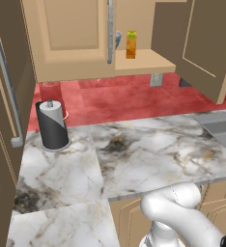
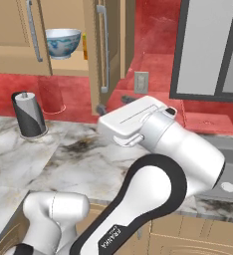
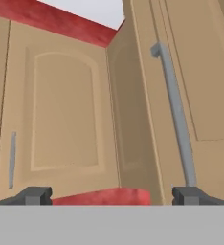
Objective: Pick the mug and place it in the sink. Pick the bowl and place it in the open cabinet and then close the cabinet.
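Bowl [image 2: 62,42]: white w/ blue pattern, upright on shelf inside cabinet [image 1: 71,38], next to an orange carton [image 1: 131,44]. Cabinet: tan, right door [image 1: 204,46] swung open, left door shut. Gripper [image 3: 112,195]: jaws spread wide, nothing btwn them, facing open door's bar handle [image 3: 177,115]. Sink [image 1: 223,128]: grey, at counter's [image 1: 148,154] right edge. Paper towel roll [image 1: 52,124]: upright on counter, left.
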Robot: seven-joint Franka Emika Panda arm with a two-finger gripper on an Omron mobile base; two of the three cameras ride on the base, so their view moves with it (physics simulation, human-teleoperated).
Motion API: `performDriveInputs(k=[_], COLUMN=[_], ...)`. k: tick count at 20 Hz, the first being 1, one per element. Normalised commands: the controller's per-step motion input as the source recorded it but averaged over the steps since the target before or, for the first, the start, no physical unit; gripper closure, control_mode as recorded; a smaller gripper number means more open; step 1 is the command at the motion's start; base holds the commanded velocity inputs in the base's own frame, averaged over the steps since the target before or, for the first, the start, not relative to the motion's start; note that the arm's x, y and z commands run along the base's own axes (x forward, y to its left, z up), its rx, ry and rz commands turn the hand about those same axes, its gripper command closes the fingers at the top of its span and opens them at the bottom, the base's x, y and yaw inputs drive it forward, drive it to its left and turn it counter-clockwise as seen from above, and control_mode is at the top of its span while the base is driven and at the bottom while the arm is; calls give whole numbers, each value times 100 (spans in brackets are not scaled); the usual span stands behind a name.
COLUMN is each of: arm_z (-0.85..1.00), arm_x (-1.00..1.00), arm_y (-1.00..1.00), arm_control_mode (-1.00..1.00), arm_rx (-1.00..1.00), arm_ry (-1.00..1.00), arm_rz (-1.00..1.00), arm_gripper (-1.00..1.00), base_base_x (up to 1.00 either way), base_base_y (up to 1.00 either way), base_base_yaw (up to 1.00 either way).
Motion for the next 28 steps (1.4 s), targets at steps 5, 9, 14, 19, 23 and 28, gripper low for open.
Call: performDriveInputs(k=[5,9,14,19,23,28], arm_z=[0,0,-7,-8,-22,-18], arm_x=[3,24,30,21,0,0], arm_y=[17,4,3,0,30,25], arm_control_mode=[-100,-100,-100,-100,-100,-100], arm_rx=[0,0,0,0,0,0], arm_ry=[-3,0,0,0,0,0], arm_rz=[0,0,0,0,0,1], arm_gripper=[-100,-100,-100,-100,-100,-100], base_base_x=[0,0,0,0,0,0], base_base_y=[0,0,0,0,0,0], base_base_yaw=[0,0,0,0,0,0])
